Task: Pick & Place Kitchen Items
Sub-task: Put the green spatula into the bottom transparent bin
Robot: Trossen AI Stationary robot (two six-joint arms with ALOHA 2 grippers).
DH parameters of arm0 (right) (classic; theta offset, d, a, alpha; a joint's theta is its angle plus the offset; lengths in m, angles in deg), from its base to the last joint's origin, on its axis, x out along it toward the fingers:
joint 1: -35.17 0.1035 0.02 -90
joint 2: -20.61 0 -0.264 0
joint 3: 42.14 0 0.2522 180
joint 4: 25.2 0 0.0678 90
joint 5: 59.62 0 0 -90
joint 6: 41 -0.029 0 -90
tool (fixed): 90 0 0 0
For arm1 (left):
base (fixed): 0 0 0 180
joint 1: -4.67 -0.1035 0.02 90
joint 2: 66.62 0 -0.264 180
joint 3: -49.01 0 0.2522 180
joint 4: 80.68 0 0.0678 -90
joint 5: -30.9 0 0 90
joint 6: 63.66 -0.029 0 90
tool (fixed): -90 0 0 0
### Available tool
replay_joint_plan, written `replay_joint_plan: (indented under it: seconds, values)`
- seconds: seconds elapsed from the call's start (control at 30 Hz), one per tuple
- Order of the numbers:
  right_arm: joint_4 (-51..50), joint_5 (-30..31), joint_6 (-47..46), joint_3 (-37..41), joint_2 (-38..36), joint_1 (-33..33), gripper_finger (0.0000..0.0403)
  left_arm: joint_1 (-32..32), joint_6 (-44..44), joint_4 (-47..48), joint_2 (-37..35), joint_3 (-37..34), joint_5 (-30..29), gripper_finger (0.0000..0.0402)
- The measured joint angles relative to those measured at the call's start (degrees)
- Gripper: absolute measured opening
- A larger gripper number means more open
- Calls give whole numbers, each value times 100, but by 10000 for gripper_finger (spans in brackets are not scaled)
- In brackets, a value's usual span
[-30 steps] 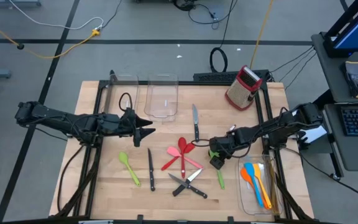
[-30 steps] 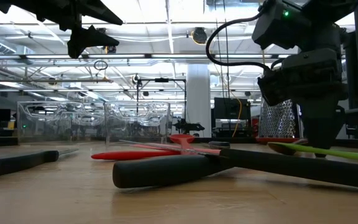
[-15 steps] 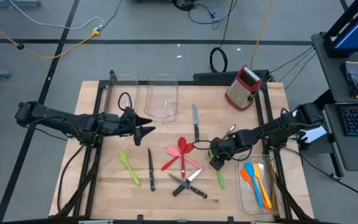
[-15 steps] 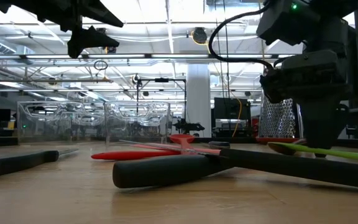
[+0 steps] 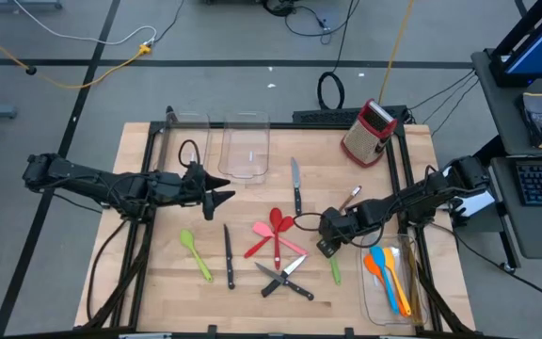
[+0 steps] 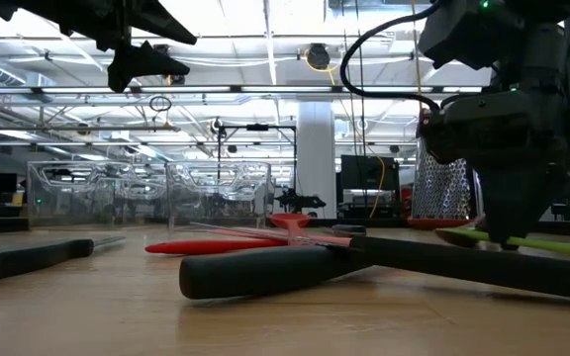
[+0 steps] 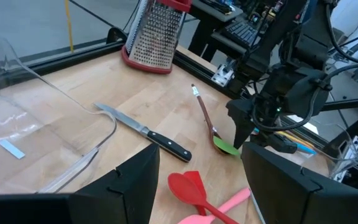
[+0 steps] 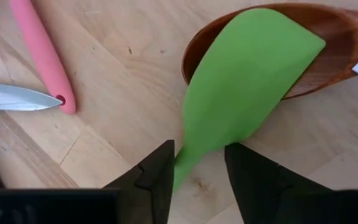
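Green spatula lies on the tabletop with its blade over a brown spoon, so the right gripper straddles its neck, fingers apart, not yet clamped. Left gripper waits above the tabletop, fingers apart.

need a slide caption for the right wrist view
Right tool straddles the neck of a green spatula, whose blade overlaps a brown spoon; pink handle and knife tip alongside.

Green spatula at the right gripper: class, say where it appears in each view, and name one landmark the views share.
High: spatula, right of centre.
Low: spatula, far right.
Left wrist: spatula, right of centre.
Right wrist: spatula, centre.
Landmark: right gripper, straddling it.
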Motion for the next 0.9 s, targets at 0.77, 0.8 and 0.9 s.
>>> replay_joint_plan:
  seconds: [0.77,0.8,0.9]
  values:
    - [700,-22,-225,13,20,-4,14,0,-2,1,0,0,4,234]
    - [700,-25,-236,11,16,-4,15,0,0,2,0,0,4,234]
    - [694,-26,-280,7,15,-4,15,1,1,2,0,0,6,234]
